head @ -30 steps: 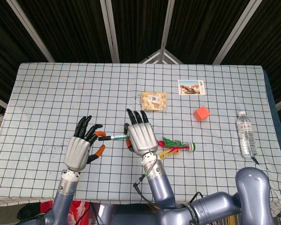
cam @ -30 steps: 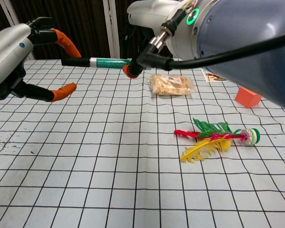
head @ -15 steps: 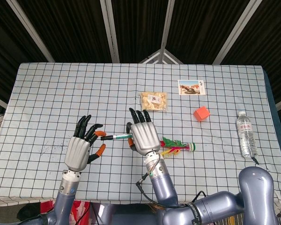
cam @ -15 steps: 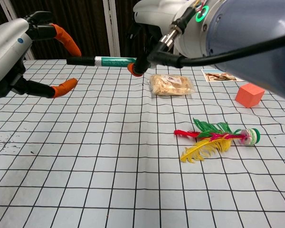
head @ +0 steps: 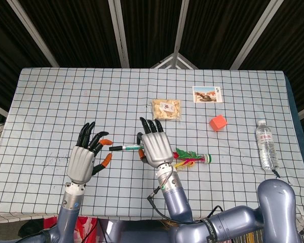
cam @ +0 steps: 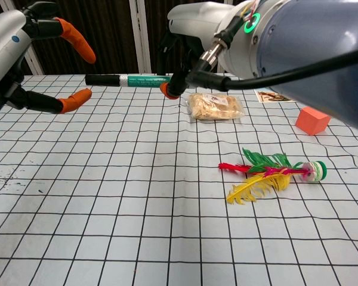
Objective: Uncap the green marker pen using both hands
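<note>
The green marker pen [head: 125,148] hangs level above the checked tablecloth, its black cap pointing toward my left side. In the chest view the marker pen [cam: 143,79] still carries that black cap. My right hand [head: 154,146] grips the green barrel at its right end, and the chest view shows an orange fingertip of the right hand [cam: 209,24] under the barrel. My left hand [head: 82,161] hovers a short way left of the cap with its fingers spread, touching nothing. The left hand [cam: 12,53] shows its orange-tipped fingers apart in the chest view.
A feathered shuttlecock [head: 192,158] lies just right of my right hand. A snack bag [head: 166,109] sits behind the marker. A red cube [head: 218,122], a picture card [head: 207,94] and a water bottle [head: 266,144] lie further right.
My left hand has let go of the cap end and drawn back to the left, fingers spreading. The marker stays in my right hand, nearly still, cap still on.
</note>
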`<state>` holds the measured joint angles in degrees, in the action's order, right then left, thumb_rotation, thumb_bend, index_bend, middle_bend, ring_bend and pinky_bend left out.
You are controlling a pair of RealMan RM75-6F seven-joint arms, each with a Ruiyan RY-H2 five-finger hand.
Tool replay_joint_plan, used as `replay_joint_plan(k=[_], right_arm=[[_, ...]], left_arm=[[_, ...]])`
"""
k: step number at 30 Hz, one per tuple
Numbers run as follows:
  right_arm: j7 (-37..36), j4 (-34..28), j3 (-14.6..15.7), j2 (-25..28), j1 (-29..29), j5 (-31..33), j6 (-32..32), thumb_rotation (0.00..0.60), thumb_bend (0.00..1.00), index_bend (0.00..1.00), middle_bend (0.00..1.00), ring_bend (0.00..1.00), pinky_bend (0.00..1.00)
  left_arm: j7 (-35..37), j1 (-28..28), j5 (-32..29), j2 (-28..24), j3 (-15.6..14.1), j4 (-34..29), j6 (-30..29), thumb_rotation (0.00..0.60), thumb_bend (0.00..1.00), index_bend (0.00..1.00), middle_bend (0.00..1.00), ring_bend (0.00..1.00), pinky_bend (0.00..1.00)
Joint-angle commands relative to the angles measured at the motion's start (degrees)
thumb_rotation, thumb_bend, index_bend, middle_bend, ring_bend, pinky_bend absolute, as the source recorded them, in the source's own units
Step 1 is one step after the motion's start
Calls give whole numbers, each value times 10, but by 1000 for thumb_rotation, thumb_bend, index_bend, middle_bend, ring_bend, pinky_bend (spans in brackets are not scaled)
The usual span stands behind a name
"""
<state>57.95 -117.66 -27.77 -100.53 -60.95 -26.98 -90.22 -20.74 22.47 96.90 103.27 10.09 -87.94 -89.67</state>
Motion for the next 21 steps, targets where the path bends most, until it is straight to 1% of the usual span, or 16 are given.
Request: replay_joint_plan(k=[1,21], right_arm=[[-3,1,1,0,0,2,0,600,438,661,55,88,1],[-18,-3,8,6,-2,-2,1,600,437,661,55,88,1]], left_arm=[[1,1,0,2,-1,1,0,600,406,448,288,0,0],[2,6,-3,12,-2,12,0,600,452,488,304,0,0]])
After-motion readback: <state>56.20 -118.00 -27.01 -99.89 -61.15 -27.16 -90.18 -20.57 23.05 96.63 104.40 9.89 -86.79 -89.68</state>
